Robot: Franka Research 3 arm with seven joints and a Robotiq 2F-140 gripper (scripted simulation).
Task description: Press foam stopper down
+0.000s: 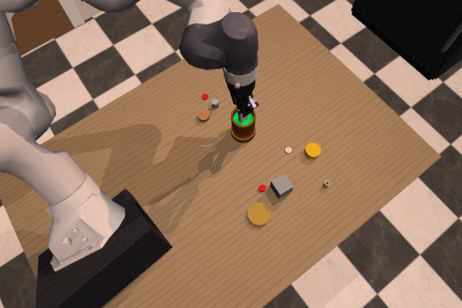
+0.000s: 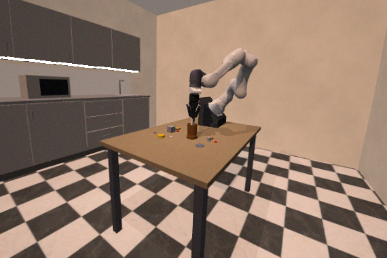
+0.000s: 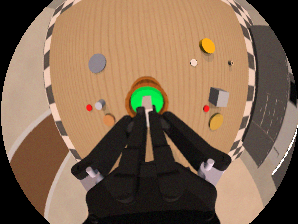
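Observation:
A brown wooden jar (image 1: 243, 131) (image 2: 191, 132) (image 3: 131, 95) stands upright near the middle of the table. A green foam stopper (image 1: 248, 121) (image 3: 139, 102) fills its mouth and its top sits inside the rim. My gripper (image 1: 243, 117) (image 2: 192, 122) (image 3: 147, 102) is shut, points straight down, and its joined fingertips rest on the stopper's middle. Nothing is between the fingers.
Small loose things lie around the jar: a red dot (image 1: 204, 96), a grey cylinder (image 1: 215, 103), a brown disc (image 1: 203, 115), a white dot (image 1: 288, 150), a yellow disc (image 1: 313, 150), a grey cube (image 1: 281, 186), a second red dot (image 1: 262, 188), an ochre disc (image 1: 258, 214), a small ring (image 1: 327, 183).

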